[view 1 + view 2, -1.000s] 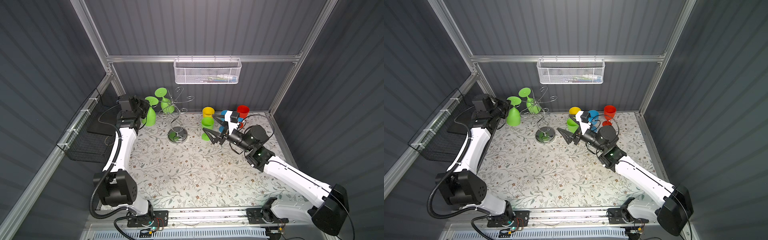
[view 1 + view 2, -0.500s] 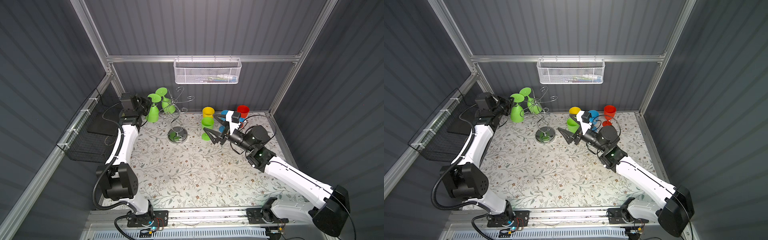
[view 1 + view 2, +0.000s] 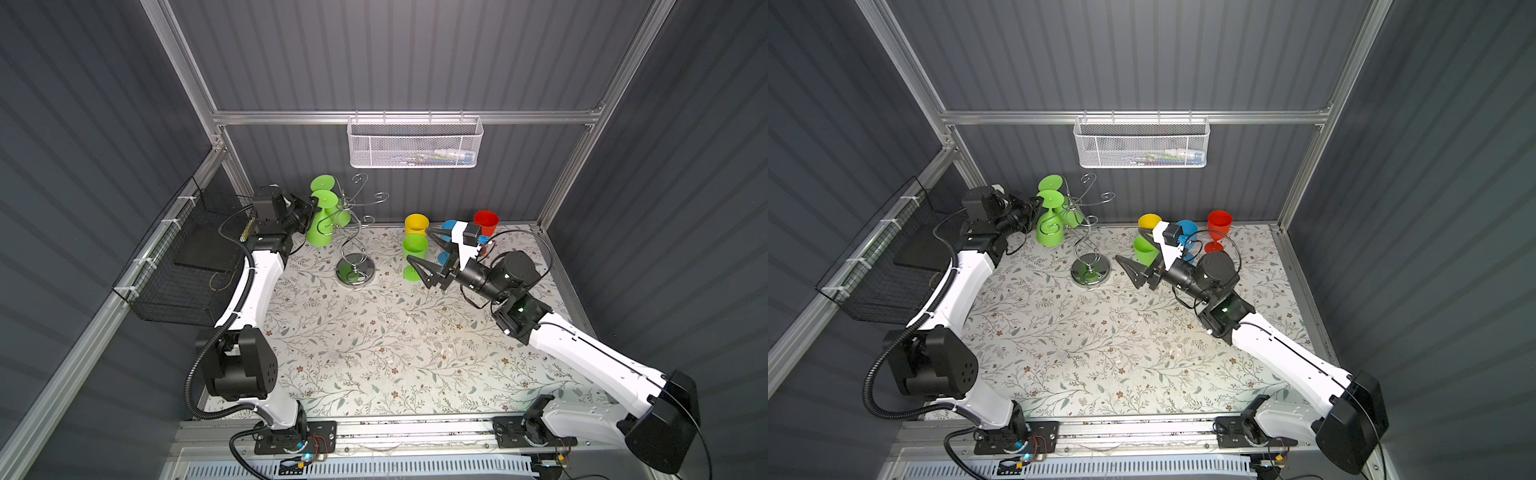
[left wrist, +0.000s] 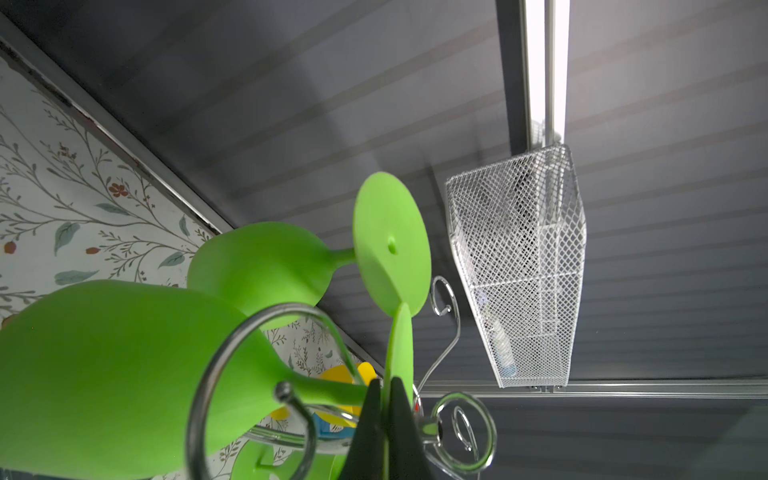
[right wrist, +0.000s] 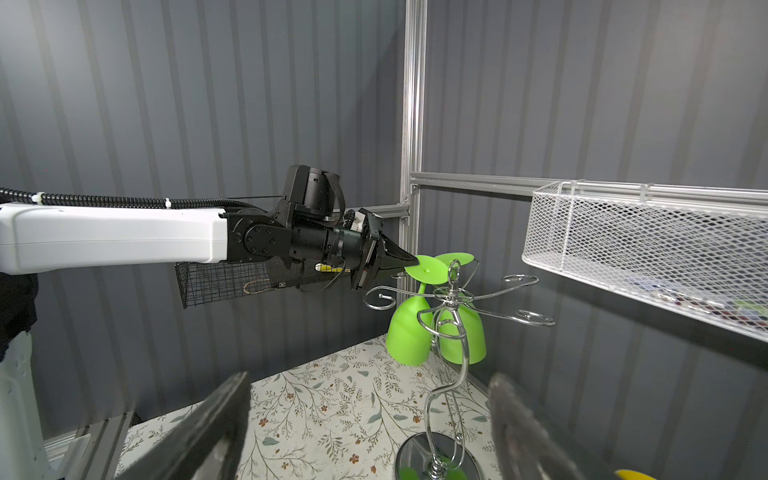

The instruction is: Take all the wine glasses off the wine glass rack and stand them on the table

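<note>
At rack [image 3: 354, 274], L gripper [image 5: 415, 262] pinches foot of glass [image 5: 405, 332], R gripper [image 3: 417, 244] wide

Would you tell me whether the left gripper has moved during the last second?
Yes: the left gripper, gripping a green glass, has moved right, toward the fixed rack.

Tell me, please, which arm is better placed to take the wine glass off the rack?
Left. The left gripper is shut on the foot of the green wine glass at the wine glass rack; the right gripper is open, apart, near the yellow glass.
</note>
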Controlling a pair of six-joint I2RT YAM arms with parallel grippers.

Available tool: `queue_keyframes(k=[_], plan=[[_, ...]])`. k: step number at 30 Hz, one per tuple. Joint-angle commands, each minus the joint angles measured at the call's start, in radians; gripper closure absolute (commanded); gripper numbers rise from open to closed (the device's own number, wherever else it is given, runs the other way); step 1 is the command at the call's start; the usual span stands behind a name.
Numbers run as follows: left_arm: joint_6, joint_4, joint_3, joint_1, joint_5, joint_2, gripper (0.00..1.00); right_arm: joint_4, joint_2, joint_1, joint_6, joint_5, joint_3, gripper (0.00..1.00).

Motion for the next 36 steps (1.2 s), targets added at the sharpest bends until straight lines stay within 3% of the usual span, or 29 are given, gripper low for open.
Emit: queue_keyframes(k=[1, 36], plan=[[0.016, 0.004, -0.027, 0.0, 0.021, -0.073, 1.0, 0.011, -0.015, 0.007, 0.001, -0.011, -0.009, 0.11], [0.133, -0.229, -0.107, 0.011, -0.152, -0.343, 1.0, -0.085, 0.004, 0.035, 0.031, 0.032, 0.013, 0.11]])
